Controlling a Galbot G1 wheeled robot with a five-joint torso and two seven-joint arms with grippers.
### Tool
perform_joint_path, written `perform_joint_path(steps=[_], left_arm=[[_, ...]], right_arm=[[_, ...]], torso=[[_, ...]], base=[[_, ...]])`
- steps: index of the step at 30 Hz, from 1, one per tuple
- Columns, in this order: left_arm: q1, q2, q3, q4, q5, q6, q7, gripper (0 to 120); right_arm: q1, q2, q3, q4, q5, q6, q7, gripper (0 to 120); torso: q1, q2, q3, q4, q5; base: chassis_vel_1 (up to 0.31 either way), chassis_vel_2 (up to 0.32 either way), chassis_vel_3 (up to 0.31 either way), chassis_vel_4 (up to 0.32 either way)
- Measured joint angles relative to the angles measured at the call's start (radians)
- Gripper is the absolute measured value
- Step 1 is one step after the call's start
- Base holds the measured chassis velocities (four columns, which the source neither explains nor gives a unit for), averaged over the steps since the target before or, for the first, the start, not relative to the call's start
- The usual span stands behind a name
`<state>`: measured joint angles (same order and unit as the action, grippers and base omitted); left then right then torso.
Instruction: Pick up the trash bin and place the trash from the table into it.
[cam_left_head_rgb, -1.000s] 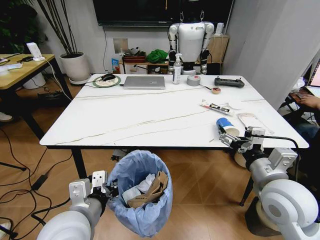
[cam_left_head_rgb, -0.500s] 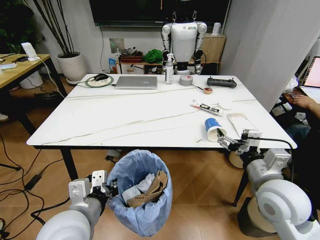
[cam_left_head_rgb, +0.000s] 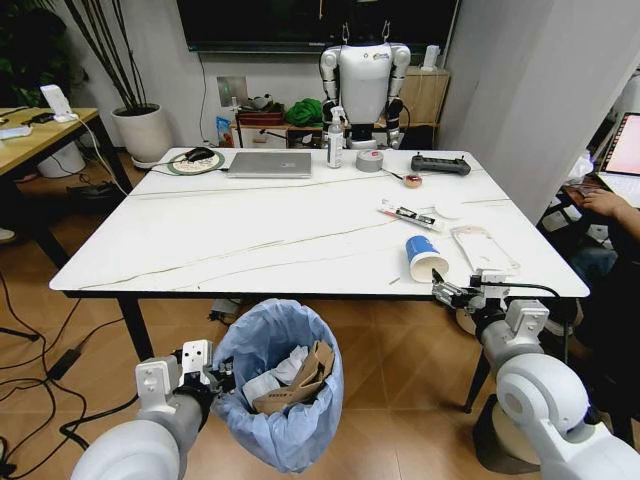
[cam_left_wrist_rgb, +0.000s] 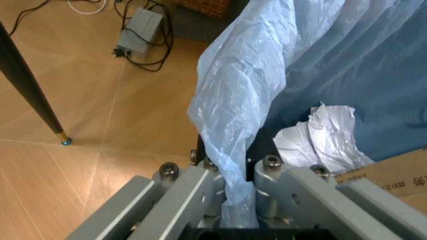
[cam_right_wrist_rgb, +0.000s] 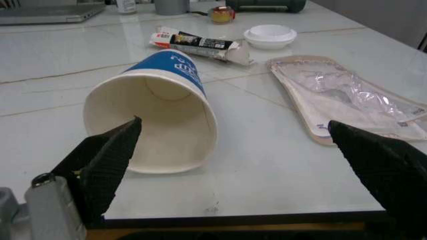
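Note:
The trash bin (cam_left_head_rgb: 285, 400), lined with a light-blue bag, hangs low in front of the table (cam_left_head_rgb: 200, 250). My left gripper (cam_left_head_rgb: 220, 378) is shut on its rim, and the left wrist view shows the jaws (cam_left_wrist_rgb: 233, 200) pinching the bag's edge. Inside lie crumpled white paper (cam_left_wrist_rgb: 320, 142) and torn cardboard (cam_left_head_rgb: 305, 380). On the table's right front a blue-white paper cup (cam_left_head_rgb: 425, 258) lies on its side, mouth toward my right gripper (cam_left_head_rgb: 452, 295). That gripper (cam_right_wrist_rgb: 243, 165) is open at the table's edge, just short of the cup (cam_right_wrist_rgb: 157, 117).
Beside the cup lie a flat clear plastic package (cam_right_wrist_rgb: 347, 97), a printed wrapper (cam_right_wrist_rgb: 200, 46) and a small white lid (cam_right_wrist_rgb: 270, 35). At the table's far side are a laptop (cam_left_head_rgb: 268, 164), a spray bottle (cam_left_head_rgb: 333, 145) and tape rolls (cam_left_head_rgb: 370, 160). A person's hand (cam_left_head_rgb: 600, 203) rests at the right.
The whole picture has shifted, so the camera moved. My right gripper sits a little lower, at the table's front edge. The left gripper still holds the bin.

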<state>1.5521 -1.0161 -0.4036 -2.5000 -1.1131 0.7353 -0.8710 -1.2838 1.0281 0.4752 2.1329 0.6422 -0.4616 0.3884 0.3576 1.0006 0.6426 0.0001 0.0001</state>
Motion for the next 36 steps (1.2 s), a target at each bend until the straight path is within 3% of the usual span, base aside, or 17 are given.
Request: perform_joint_path(steps=[15, 36], left_arm=[[-0.009, -0.003, -0.007, 0.000, -0.007, 0.000, 0.001, 0], [-0.021, -0.008, -0.011, 0.000, -0.012, 0.000, 0.002, 0]], right_arm=[[0.100, -0.014, -0.037, -0.100, 0.040, 0.010, -0.002, 98], [0.143, -0.031, -0.061, -0.118, 0.057, 0.024, -0.001, 22]], torso=[[0.000, 0.000, 0.000, 0.0000, -0.0002], [0.000, 0.000, 0.000, 0.0000, 0.0000]], base=[[0.000, 0.000, 0.000, 0.000], [0.000, 0.000, 0.000, 0.000]])
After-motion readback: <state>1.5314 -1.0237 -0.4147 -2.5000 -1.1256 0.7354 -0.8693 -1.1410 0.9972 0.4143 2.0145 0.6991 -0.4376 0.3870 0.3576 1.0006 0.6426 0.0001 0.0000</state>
